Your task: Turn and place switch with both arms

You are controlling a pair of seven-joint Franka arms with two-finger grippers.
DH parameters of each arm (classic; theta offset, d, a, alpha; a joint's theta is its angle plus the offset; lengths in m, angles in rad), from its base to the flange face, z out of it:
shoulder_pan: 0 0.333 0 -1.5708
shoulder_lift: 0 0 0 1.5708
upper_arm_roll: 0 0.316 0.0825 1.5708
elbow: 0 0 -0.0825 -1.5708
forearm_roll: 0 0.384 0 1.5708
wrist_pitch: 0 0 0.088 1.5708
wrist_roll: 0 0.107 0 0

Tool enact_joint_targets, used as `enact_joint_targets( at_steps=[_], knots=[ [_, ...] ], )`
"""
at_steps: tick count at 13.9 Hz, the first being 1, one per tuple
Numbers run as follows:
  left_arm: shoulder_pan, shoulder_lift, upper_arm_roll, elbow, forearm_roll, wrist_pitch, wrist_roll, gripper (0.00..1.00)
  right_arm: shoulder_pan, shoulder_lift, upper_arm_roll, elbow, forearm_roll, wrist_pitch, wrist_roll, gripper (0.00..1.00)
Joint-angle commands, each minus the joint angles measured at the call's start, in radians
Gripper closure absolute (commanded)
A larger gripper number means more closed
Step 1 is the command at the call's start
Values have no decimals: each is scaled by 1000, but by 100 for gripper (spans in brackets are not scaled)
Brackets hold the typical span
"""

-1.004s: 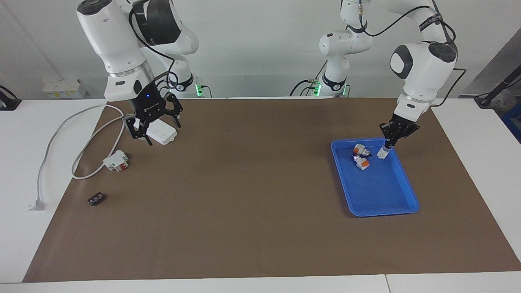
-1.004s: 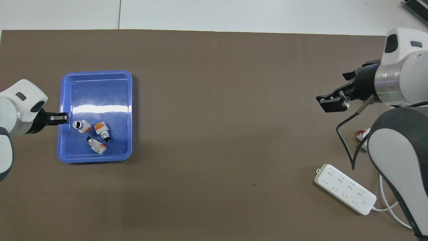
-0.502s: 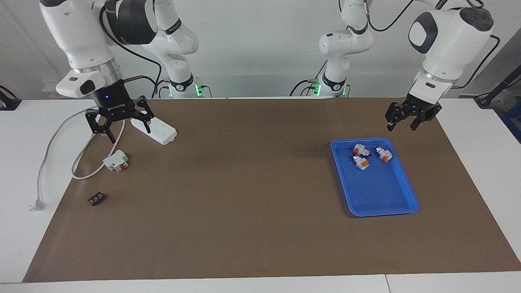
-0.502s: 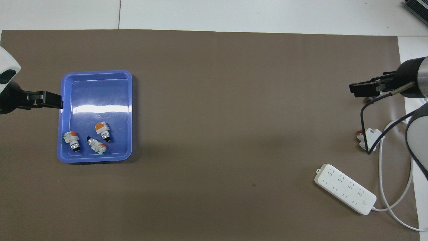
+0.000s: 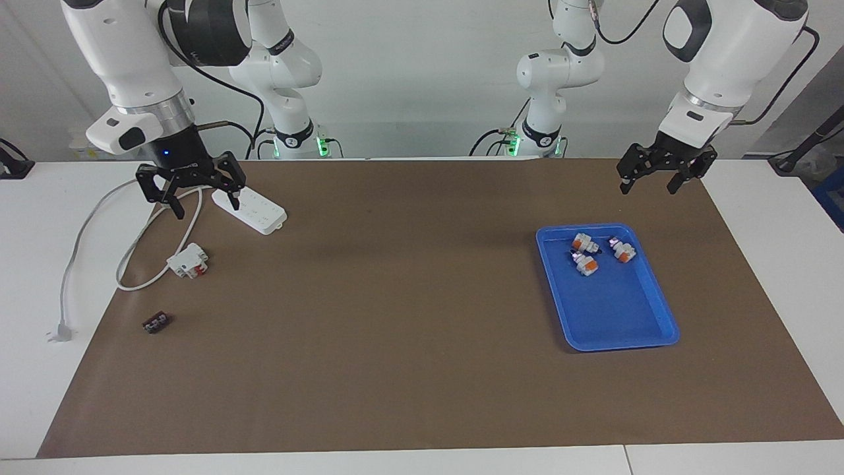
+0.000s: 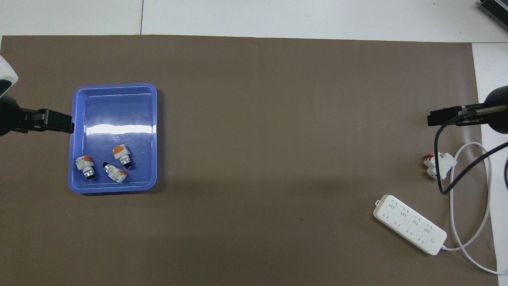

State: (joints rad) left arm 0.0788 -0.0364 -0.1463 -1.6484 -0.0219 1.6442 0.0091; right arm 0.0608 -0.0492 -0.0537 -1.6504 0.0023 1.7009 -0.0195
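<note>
Three switches lay in the blue tray [image 5: 623,333], clustered in the part of it nearest the robots. One switch [image 5: 620,249] sat at about three o'clock from the other two switches [image 5: 584,254] in the facing view (nine o'clock in the overhead one). The left gripper [image 5: 649,180] hung in the air, at roughly one o'clock from the tray in the facing view, jaws spread wide and holding nothing. The right gripper [image 5: 198,193] hovered over the white cable [image 5: 135,241] beside the power strip [image 5: 252,211], jaws equally wide and empty.
</note>
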Motion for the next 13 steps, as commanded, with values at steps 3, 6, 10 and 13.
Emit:
enact_joint_targets(
  at_steps=[3,6,10,13],
  knots=[
    [-13,7,5,22,27,-12,-11,0,13,28,-8,118,-25,-145,62,0],
    [-14,6,4,18,28,-14,-11,0,5,23,5,118,-22,-159,105,0],
    [-16,6,2,18,28,-12,-9,0,40,22,3,95,-25,-159,136,0],
    [-16,7,1,19,27,-1,-9,0,31,15,3,78,-25,-153,138,0]
  ],
)
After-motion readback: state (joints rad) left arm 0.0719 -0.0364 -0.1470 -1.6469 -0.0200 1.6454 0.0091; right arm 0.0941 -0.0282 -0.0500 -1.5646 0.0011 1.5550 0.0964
